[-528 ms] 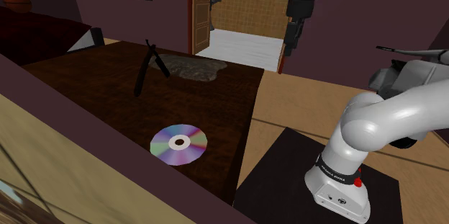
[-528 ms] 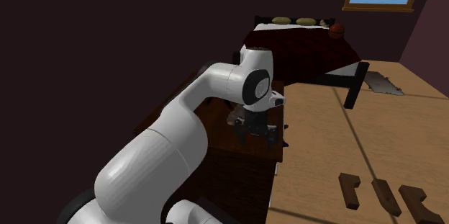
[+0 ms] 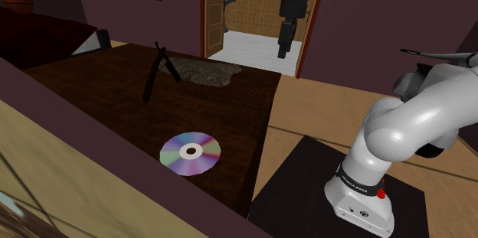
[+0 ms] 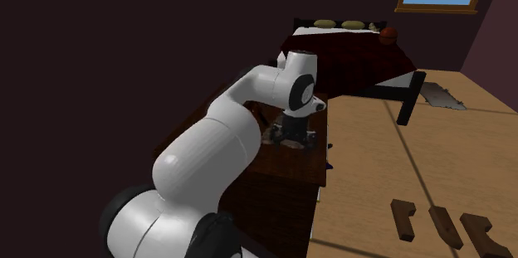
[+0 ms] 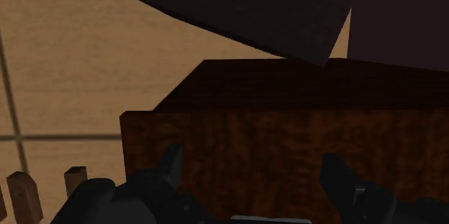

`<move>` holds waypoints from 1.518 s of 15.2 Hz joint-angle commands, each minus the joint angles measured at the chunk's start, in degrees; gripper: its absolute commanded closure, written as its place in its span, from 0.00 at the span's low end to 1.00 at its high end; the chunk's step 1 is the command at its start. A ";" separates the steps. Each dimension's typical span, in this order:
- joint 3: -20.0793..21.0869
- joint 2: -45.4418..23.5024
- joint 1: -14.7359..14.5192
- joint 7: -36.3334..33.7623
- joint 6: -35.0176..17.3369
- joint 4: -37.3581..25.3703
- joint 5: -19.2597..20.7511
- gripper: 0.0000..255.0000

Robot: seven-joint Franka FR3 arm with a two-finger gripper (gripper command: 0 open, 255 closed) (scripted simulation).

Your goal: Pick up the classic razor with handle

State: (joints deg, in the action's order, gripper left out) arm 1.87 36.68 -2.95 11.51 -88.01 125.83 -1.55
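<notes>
You have one thin black razor with a handle point(image 3: 152, 74) lying on one dark brown wooden table point(image 3: 92, 91). The table also has one shiny round rainbow disc point(image 3: 190, 154) and one flat grey rough patch point(image 3: 204, 72) on it. You have one white robot arm point(image 3: 406, 125) with one black gripper point(image 3: 283, 51), which has two black fingers point(image 5: 171, 163). One dark red bed point(image 4: 349, 57) has two pale pillows point(image 4: 324, 24) and one orange ball point(image 4: 387, 36). Three brown wooden blocks point(image 4: 403, 219) lie on the light wooden floor point(image 4: 373, 182).
</notes>
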 commanded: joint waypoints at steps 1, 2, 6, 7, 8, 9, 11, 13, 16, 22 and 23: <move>0.27 -3.17 -1.23 0.99 -1.68 -1.77 -1.72 0.00; 0.36 -4.91 -1.80 1.58 -2.40 -2.91 -2.51 0.00; 0.80 -11.84 -3.99 4.02 -4.71 -8.02 -5.67 0.00; 0.94 -13.56 -4.52 4.64 -5.14 -9.44 -6.45 0.00; 1.08 -15.28 -5.04 5.26 -5.52 -10.91 -7.22 0.00; 1.25 -17.00 -5.54 5.89 -5.84 -12.44 -7.99 0.00; 1.61 -20.43 -6.49 7.13 -6.30 -15.66 -9.52 0.00; 2.04 -23.86 -7.40 8.33 -6.54 -19.12 -11.00 0.00; 2.80 -29.04 -8.66 10.03 -6.48 -24.79 -13.11 0.00; 4.80 -39.73 -10.93 12.74 -4.84 -38.11 -16.77 0.00; 5.20 -41.61 -11.28 13.07 -4.37 -40.66 -17.27 0.00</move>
State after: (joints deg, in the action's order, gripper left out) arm 6.68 -3.20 -13.85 24.22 -92.94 87.67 -18.24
